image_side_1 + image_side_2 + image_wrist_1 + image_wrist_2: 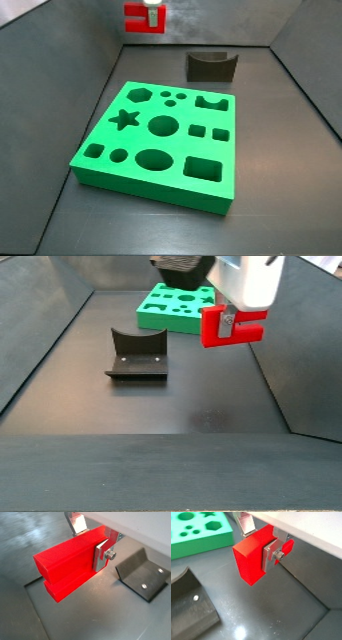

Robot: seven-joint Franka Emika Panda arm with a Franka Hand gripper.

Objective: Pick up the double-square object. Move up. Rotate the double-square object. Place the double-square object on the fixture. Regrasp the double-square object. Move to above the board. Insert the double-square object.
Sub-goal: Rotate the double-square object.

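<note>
The double-square object hangs high above the floor, clamped in the end effector, at about three o'clock of the fixture in a side view. The rotate step looks current; next it must descend onto the fixture's notch, clear of the board.

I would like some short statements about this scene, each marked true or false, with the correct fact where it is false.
1. The gripper holds the double-square object in the air. True.
2. The double-square object rests on the fixture. False: in both side views it hangs clear of the fixture.
3. The board lies flat on the floor. True.
4. The fixture stands on top of the board. False: it stands on the floor, apart from the board.
</note>
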